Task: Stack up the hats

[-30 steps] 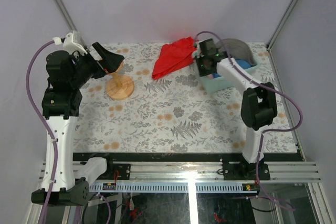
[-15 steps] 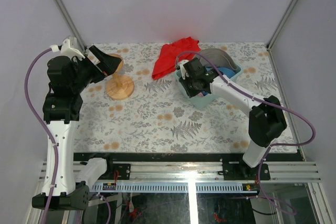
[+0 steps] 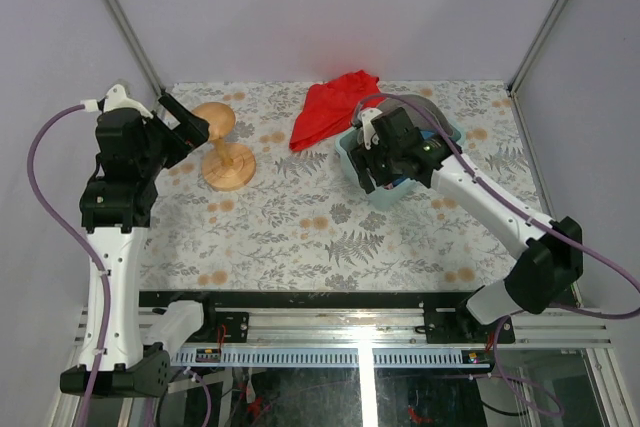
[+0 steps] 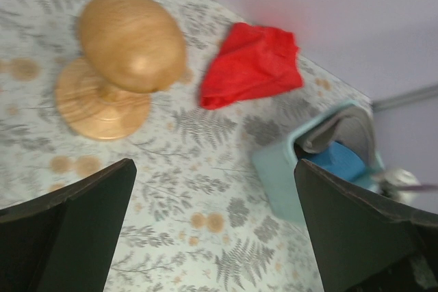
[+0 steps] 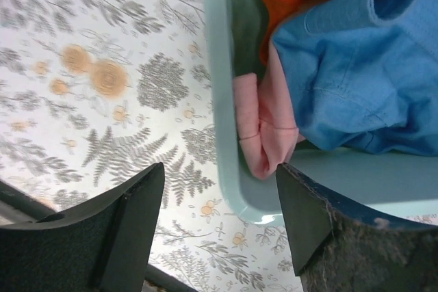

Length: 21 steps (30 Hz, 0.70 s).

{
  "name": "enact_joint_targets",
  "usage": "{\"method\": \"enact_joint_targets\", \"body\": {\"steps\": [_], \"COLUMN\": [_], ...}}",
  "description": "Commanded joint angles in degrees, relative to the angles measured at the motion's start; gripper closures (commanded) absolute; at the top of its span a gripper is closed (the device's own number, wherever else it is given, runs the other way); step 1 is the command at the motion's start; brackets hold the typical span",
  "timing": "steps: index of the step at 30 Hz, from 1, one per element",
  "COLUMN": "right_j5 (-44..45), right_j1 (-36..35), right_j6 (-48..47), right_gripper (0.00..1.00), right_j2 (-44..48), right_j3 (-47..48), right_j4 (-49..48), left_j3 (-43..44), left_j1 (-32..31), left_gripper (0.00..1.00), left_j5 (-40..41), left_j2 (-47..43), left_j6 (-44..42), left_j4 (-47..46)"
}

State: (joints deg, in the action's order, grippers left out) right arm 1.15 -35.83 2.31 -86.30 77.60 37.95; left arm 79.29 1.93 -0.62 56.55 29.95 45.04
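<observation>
Hats [image 5: 342, 66] lie bunched in the teal bin [image 5: 215, 66] at one o'clock from your right gripper [image 5: 219, 169], whose jaws stand spread wide above the bin's rim, while your left gripper [image 4: 213, 163] also gapes wide.

We saw a table [image 3: 330, 237] under a pale cloth printed with grey ferns and orange flowers, filling the middle of the overhead view. Plain lavender-grey walls [image 3: 330, 7] closed it in from 9 through 12 to 3 o'clock. Slim metal posts [image 3: 120, 17] rose at 11 and 1 o'clock. An aluminium rail [image 3: 300, 325] at 6 o'clock caught a bright glare.
</observation>
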Motion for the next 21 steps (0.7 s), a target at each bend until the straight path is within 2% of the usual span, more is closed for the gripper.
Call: {"method": "enact_joint_targets", "body": {"steps": [1,9,12,15,19,21], "right_j5": [-8.39,-11.64,-13.24,-13.57,-12.99,-12.91], "right_j1": [0.24,0.24,0.24,0.25,0.24,0.24], "right_j6": [3.67,5.72,7.03,8.15,9.08,9.62], "right_gripper": [0.29,0.30,0.31,0.31,0.32,0.33], "right_j2": [3.24,7.96,9.36,10.95,12.65,12.86], "right_j3": [3.42,0.32,-1.13,-3.19,-5.70,-6.25], "right_j4": [2.31,2.38,2.39,1.93,1.50,1.67], "left_j3": [-0.29,-6.58,-9.83,-12.76,-17.70,-17.32], "left_j1": [1.38,15.47,21.43,23.68,24.26,24.26], "left_gripper": [0.00,0.02,0.07,0.09,0.23,0.39], "left_j5": [10.86,1.85,-5.16,-9.26,-17.64,-22.52], "left_j2": [6.37,17.90,21.03,24.17,30.56,35.90], "left_j6": [-1.45,5.42,8.35,9.89,12.56,12.75], "left_j4": [2.91,-5.08,-11.69,-20.51,-36.63,-41.43]}}
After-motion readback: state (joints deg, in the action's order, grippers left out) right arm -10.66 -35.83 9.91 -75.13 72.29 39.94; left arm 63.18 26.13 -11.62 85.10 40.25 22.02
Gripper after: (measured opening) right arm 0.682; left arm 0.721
